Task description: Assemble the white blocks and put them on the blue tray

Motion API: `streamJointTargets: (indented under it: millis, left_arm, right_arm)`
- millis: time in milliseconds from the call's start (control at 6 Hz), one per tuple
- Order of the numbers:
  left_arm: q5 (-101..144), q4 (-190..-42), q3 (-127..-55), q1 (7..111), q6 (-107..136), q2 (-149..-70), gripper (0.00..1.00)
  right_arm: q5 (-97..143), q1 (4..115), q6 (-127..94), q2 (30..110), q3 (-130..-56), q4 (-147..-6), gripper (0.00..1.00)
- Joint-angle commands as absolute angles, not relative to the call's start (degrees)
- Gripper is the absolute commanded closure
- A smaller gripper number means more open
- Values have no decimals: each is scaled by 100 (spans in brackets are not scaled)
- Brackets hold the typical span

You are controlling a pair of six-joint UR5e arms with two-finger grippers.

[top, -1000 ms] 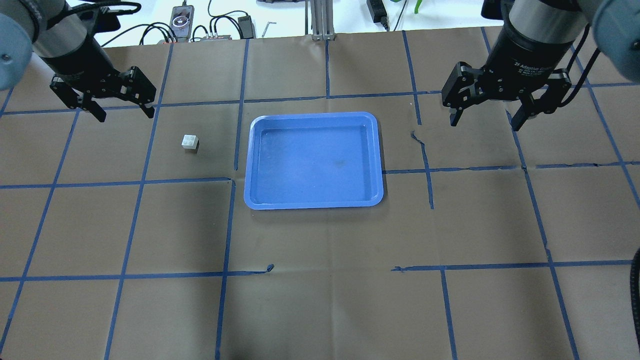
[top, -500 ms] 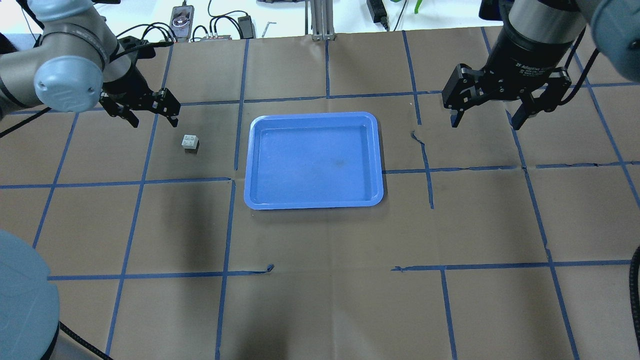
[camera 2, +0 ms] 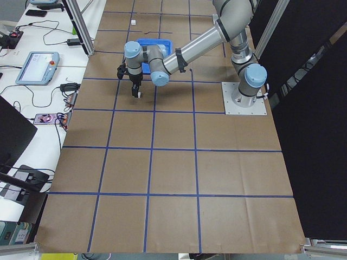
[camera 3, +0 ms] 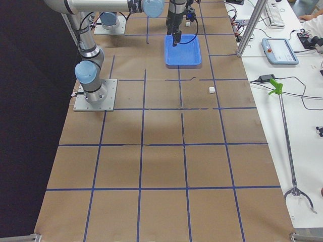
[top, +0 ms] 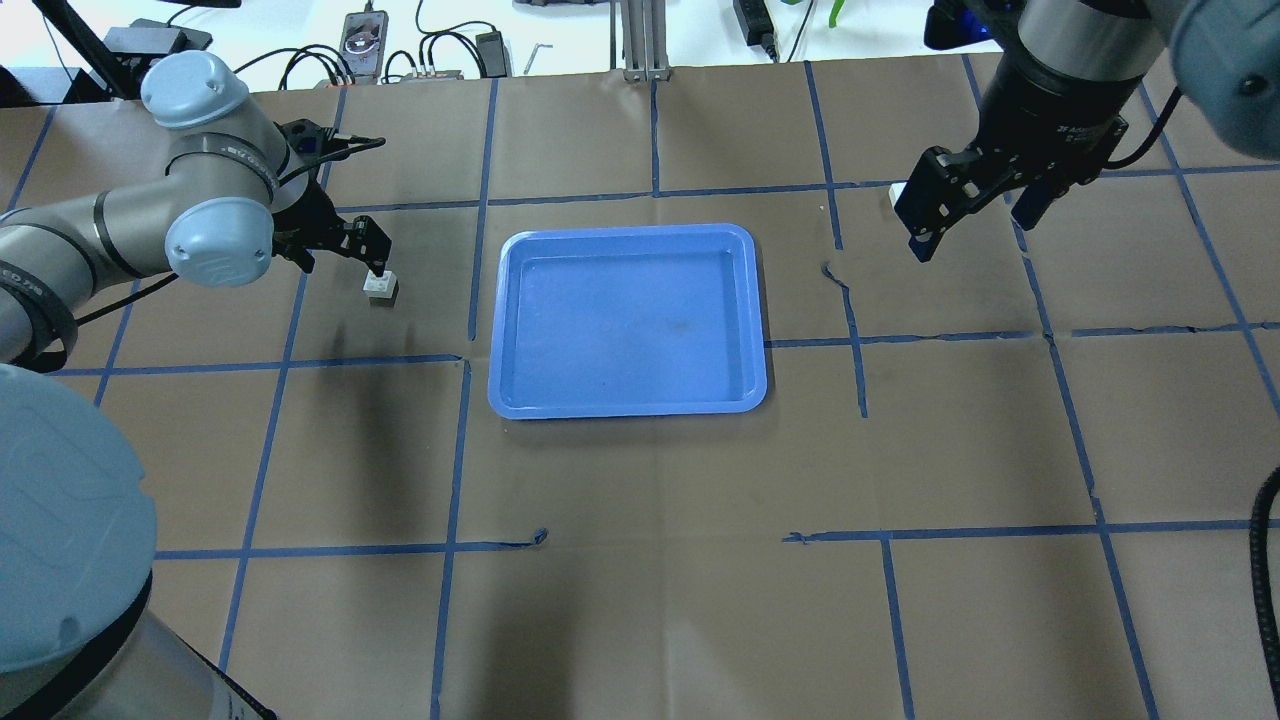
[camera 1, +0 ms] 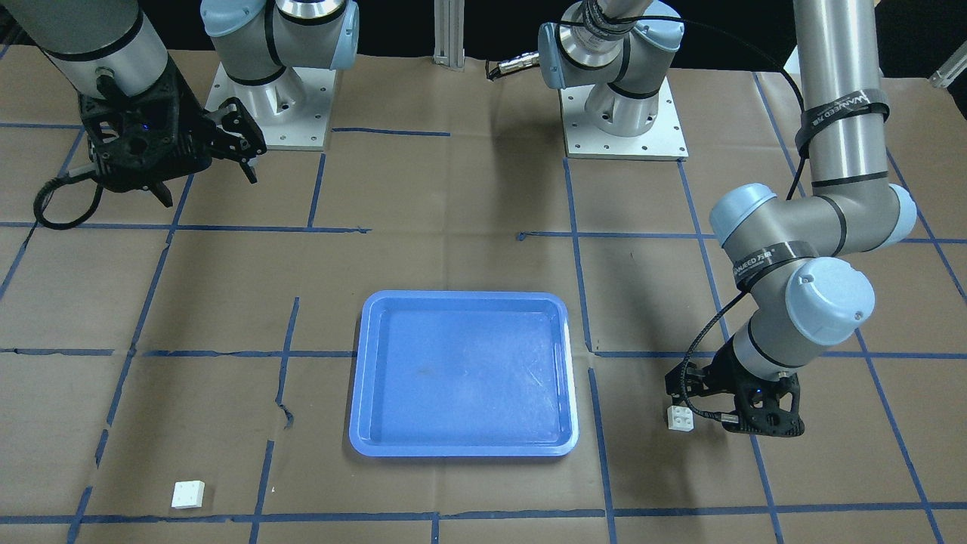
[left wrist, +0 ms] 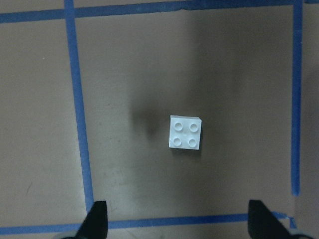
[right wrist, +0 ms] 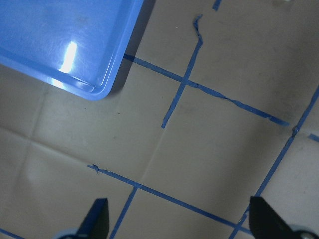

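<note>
- My left gripper (left wrist: 179, 220) is spread wide, holding nothing, low over one white block (left wrist: 186, 132).
- That block sits studs up on the brown paper (top: 640, 600), clear of both fingers. It's near the blue tray (top: 628, 231) on my left, not touching it.
- My right gripper (right wrist: 180, 221) is also spread wide and empty, raised off the tray's right side.
- The second white block (camera 1: 187, 494) lies alone on the paper, out past my right gripper and well apart from the tray.

Left arm (camera 1: 838, 113), right arm (camera 1: 98, 38): silver tubes, pale blue joint caps, black bands, bolted grey base plates (camera 1: 665, 140). Left gripper (left wrist: 180, 219), right gripper (right wrist: 182, 219): black.
</note>
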State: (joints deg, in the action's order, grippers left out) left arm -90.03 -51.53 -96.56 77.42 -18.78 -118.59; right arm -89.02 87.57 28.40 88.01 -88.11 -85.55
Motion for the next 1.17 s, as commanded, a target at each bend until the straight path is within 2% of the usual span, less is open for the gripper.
streamJointTargets:
  millis: [0, 333, 667, 833, 1000]
  left_arm:
    - [-8983, -5010, -9703, 7761, -2082, -12005, 4]
    - [-8965, -4800, -9642, 7769, -2136, -12234, 5]
    - [-8772, -4808, -9606, 7778, -2144, -12339, 6]
    - [-8763, -4816, -9580, 7778, -2145, -12418, 16]
    - [-8763, -4834, -9580, 7778, -2136, -12393, 39]
  right_arm:
    - [-9112, 8736, 5383, 8404, -8728, -8961, 0]
    - [-9439, 8475, 8092, 8018, -8423, -9404, 1]
    - [-9326, 8166, 9505, 7176, -7423, -9317, 1]
    - [-9090, 8139, 9945, 6676, -6974, -9334, 1]
    - [-9001, 7956, 10341, 6332, -6691, -9325, 1]
